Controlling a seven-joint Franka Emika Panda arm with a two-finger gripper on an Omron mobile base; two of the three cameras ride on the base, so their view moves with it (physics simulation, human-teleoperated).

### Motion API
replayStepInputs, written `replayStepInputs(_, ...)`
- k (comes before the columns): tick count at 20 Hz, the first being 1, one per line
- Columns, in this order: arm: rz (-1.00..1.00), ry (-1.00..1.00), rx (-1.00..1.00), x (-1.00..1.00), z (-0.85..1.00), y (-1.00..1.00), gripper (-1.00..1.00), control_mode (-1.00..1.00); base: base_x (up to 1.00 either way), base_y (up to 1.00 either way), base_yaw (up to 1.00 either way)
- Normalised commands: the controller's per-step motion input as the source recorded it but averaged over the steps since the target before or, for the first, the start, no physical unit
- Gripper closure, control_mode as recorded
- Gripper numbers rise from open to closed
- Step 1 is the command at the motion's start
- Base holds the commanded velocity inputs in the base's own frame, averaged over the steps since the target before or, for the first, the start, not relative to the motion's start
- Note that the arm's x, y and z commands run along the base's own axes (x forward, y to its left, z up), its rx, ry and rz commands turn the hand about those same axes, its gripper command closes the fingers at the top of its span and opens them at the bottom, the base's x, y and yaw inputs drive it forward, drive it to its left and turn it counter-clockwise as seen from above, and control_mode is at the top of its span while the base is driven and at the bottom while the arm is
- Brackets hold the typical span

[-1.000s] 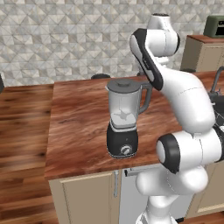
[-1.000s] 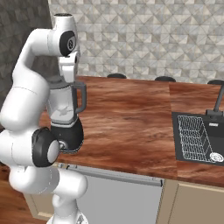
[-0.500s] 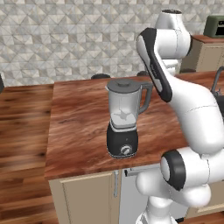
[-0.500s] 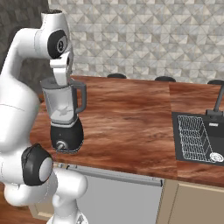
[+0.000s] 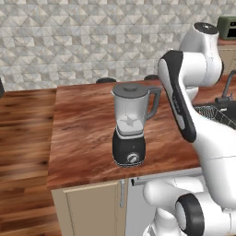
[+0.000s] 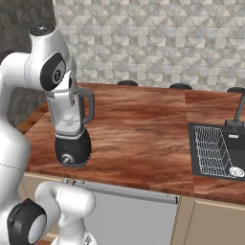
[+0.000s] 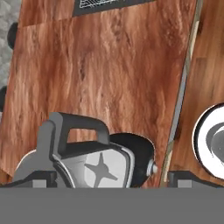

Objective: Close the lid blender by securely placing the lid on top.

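already lid (image 5: 130, 88) atop blender (image 5: 130, 124) on counter (image 5: 87, 133)

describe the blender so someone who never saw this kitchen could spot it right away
On the long wooden counter, near its front edge above the cabinet door, stands the blender. It is the only tall thing there: a clear jar with a grey handle on a rounded black base with a silver dial, unlike the low black caps by the wall.
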Motion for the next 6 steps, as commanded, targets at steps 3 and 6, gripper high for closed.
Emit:
replayStepInputs(3,0.00,0.00,0.00,0.00,0.00,0.00,-1.00,-1.00,0.00,0.00,0.00)
replayStepInputs(6,0.00,0.00,0.00,0.00,0.00,0.00,-1.00,-1.00,0.00,0.00,0.00)
